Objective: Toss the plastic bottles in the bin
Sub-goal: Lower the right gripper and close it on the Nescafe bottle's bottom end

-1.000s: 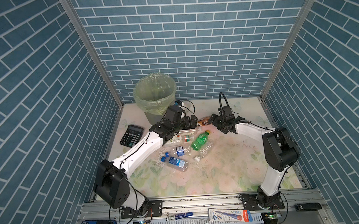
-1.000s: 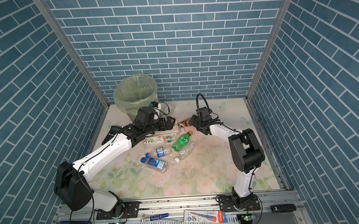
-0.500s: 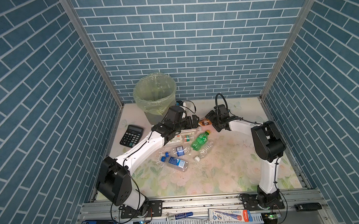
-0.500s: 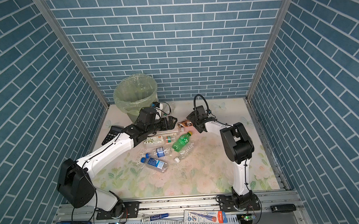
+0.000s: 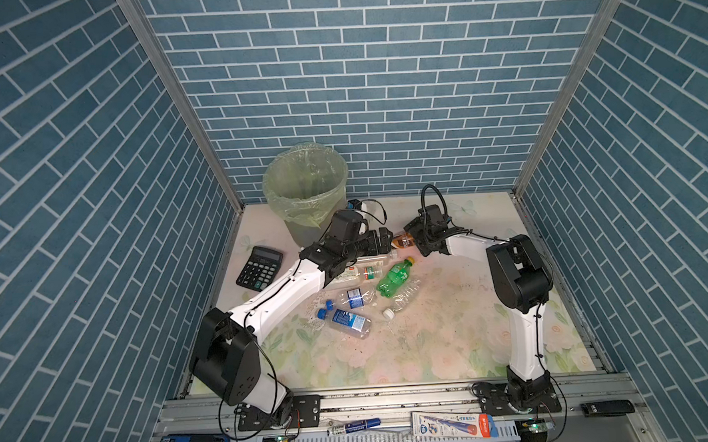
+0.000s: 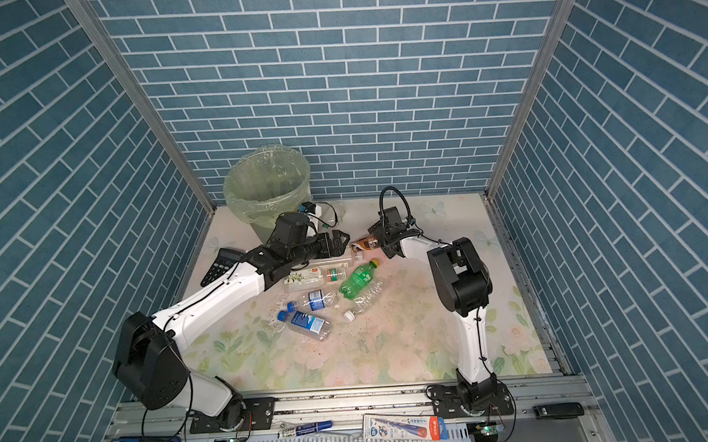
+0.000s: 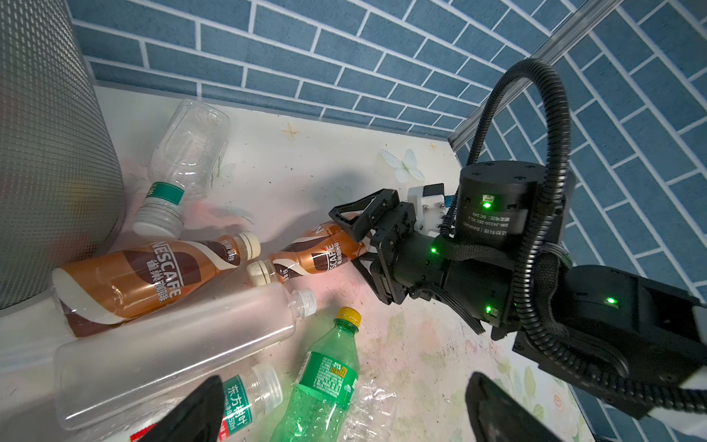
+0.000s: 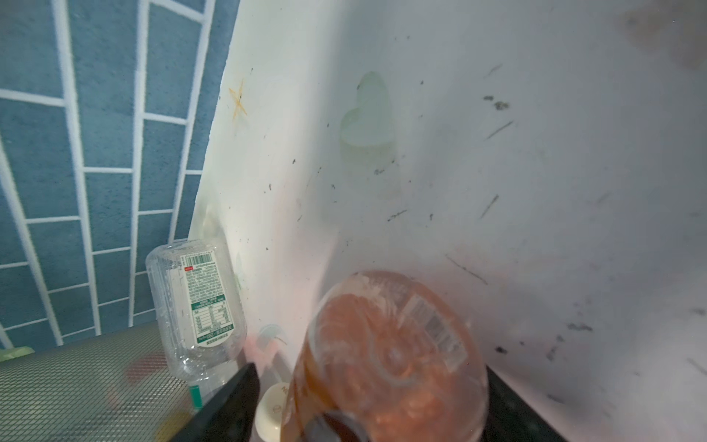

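**A:** Start with the right gripper [image 7: 344,237]. How do the jaws stand?

**B:** Partly apart, one on each side of the base end of a brown-wrapped bottle [image 7: 313,254] lying on the table [image 7: 306,164]. I cannot tell whether the pads press it. The left gripper [image 7: 346,403] faces it from across the pile, gaping wide and empty.

**A:** How will that bottle handle?

**B:** It's thin plastic, so likely light and springy, though I can't see if anything is inside. The wrap looks slick. The broad lower body seems a safer hold than the narrow neck, but a hard squeeze could squirt it out.

**A:** And beyond the fingertips?

**B:** Its cap touches the cap of a second brown bottle [image 7: 145,275]. Past that stands the bin [image 7: 46,153], with a clear bottle [image 7: 183,160] lying just beside its wall.

**A:** Do the views differ?

**B:** The left wrist view shows the straddle from outside. The right wrist view shows only the bottle's base filling the gap. Only the top views show the bin's open mouth, well above the gripper.
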Tool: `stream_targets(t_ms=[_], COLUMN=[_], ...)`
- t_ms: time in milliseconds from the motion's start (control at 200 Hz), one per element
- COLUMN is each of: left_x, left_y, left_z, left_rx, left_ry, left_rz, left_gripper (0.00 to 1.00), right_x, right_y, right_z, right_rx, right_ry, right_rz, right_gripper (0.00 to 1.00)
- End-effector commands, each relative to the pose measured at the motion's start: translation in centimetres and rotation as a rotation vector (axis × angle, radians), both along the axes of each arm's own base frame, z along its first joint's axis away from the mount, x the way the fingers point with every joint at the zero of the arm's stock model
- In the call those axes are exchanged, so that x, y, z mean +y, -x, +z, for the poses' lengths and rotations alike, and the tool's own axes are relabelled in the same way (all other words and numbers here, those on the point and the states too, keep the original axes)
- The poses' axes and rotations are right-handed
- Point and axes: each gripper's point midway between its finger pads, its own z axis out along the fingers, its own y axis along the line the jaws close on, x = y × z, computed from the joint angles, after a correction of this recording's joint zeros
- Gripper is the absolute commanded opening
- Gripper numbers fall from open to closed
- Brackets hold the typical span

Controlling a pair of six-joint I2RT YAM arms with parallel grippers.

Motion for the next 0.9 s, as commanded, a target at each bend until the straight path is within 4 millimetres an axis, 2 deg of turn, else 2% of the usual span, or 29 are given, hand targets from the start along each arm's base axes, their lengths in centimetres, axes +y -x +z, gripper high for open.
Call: stream_targets(t_ms=[0, 305, 530, 720, 895], left_x=[-0.2, -0.1, 0.2, 0.7, 0.8], left_y=[0.1, 0.3, 0.6, 1.1, 1.3], left_z=[-1.0, -0.9, -0.7, -0.5, -0.5], left_rx=[0.012, 0.014, 0.014, 0.011, 0.016], left_ry=[-0.011, -0.013, -0.012, -0.016, -0.017], left_rz=[-0.009, -0.007, -0.004, 0.003, 0.004], left_gripper=[0.99, 0.99, 0.99, 0.99, 0.99], right_x=[0.2, -0.9, -2.2, -5.1, -9.1], right_y=[-1.2, -0.8, -0.5, -0.4, 0.2], right_z=[0.2, -0.6, -0.9, -1.1, -1.3], right_rx=[-0.007, 0.008, 0.013, 0.022, 0.035], right_ry=[-0.023, 0.008, 0.029, 0.040, 0.050], right_rz=[-0.061, -0.099, -0.142, -0.207, -0.288], right_gripper=[0.79, 0.64, 0.60, 0.57, 0.55])
